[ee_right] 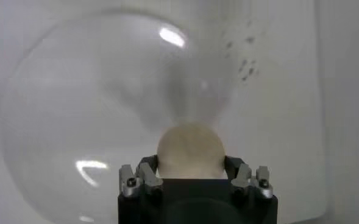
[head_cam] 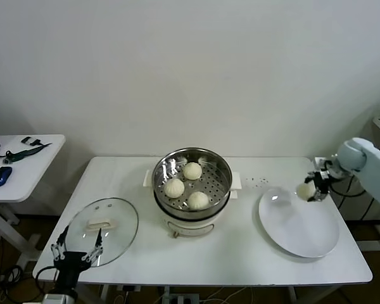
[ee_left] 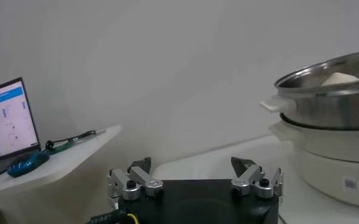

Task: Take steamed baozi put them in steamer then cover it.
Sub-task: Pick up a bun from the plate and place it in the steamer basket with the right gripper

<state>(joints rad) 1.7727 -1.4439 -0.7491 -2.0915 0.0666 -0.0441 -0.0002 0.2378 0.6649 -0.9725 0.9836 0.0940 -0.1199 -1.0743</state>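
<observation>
Currently the right gripper [head_cam: 315, 188] is clenched on one steamed baozi [head_cam: 306, 190], held just above the far rim of the white plate [head_cam: 304, 234] on the table's right side. In the right wrist view the bun [ee_right: 190, 151] sits squarely between the two fingers [ee_right: 144, 175], both pressing its sides; the plate [ee_right: 75, 122] lies below it with nothing else on it.

The left gripper [head_cam: 77, 251] is parked well above the near left edge of the table [head_cam: 240, 263], jaws spread wide, holding nothing. The left wrist view confirms it: fingertips [ee_left: 141, 165] well apart, only air between them. In the head view its fingers overlap the near rim of the cover [head_cam: 103, 231]; they are well above it, not touching it.

The steamer [head_cam: 191, 180] stands at table centre on its white pot base [head_cam: 193, 225]. Three buns lie on the perforated floor: one at the back [head_cam: 192, 170], one at left [head_cam: 173, 187], one at front [head_cam: 197, 200]. Front-right part of the floor is bare. From the left wrist view only a bun top [ee_left: 339, 78] shows over the steamer rim [ee_left: 325, 91].

The cover lies flat on the table, left of the steamer, white handle up.

A side table [head_cam: 25, 174] at far left carries a blue mouse [head_cam: 0, 176] and a laptop [ee_left: 5, 122].
</observation>
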